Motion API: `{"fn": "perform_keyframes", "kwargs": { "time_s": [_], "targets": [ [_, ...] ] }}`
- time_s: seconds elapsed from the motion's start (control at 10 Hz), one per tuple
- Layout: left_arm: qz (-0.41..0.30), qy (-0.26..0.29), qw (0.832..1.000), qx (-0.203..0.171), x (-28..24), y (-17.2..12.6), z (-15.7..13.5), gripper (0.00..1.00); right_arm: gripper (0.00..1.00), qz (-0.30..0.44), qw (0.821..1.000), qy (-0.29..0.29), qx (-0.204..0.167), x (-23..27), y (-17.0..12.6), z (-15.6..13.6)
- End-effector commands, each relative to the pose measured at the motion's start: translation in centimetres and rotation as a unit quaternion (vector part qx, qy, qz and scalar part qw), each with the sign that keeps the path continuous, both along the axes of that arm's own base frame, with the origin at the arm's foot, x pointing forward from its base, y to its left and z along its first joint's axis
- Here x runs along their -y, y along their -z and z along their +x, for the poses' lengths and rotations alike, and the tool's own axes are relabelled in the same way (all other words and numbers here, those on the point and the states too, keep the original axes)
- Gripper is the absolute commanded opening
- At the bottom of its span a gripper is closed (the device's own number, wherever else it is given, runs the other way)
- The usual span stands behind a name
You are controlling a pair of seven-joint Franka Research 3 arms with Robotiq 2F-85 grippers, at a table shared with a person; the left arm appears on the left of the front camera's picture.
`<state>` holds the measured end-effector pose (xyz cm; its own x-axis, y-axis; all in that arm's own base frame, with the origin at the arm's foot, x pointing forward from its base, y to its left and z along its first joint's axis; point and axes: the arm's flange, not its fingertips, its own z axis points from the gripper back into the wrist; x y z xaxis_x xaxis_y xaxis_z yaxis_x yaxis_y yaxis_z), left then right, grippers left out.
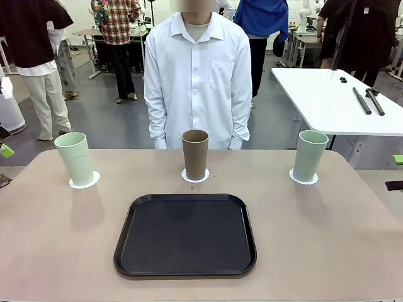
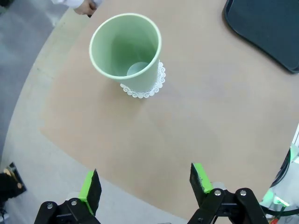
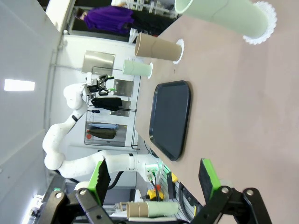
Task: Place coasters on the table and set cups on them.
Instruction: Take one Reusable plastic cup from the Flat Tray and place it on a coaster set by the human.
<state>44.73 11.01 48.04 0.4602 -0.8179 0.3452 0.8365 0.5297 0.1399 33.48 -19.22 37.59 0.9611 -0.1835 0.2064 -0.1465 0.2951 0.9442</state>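
Observation:
Three cups stand upright on the beige table (image 1: 327, 239), each on a white lacy coaster. A mint cup (image 1: 75, 158) sits on the left coaster (image 1: 84, 182), a brown cup (image 1: 195, 154) on the middle coaster (image 1: 195, 177), and a second mint cup (image 1: 310, 155) on the right coaster (image 1: 303, 178). My left gripper (image 2: 145, 185) is open above the table's near-left edge, the left mint cup (image 2: 127, 49) and its coaster (image 2: 154, 86) ahead of it. My right gripper (image 3: 154, 177) is open, well back from the right mint cup (image 3: 224, 17).
An empty black tray (image 1: 186, 234) lies at the table's near middle. A person in a white shirt (image 1: 197, 75) stands at the far edge behind the brown cup. A white table (image 1: 334, 97) with dark tools stands at the back right.

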Motion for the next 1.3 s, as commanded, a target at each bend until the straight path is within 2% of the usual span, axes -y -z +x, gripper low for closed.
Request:
{"fn": "perform_keyframes", "kwargs": {
  "time_s": [0.0,0.3,0.4,1.2],
  "targets": [
    [0.019,-0.012,1.000,-0.020,2.8,-0.8,-1.6,1.00,1.00,0.001,1.000,0.003,0.004,-0.3,0.0,-0.3],
    [0.031,-0.019,0.999,-0.041,6.0,-1.4,-2.1,1.00,1.00,0.001,1.000,0.003,0.004,-0.3,0.0,-0.3],
    [0.020,-0.011,1.000,-0.019,4.2,-1.3,-1.5,1.00,1.00,0.001,1.000,0.003,0.004,-0.3,0.0,-0.3],
    [0.020,-0.011,1.000,-0.019,4.2,-1.3,-1.5,1.00,1.00,0.001,1.000,0.003,0.004,-0.3,0.0,-0.3]
  ]
}}
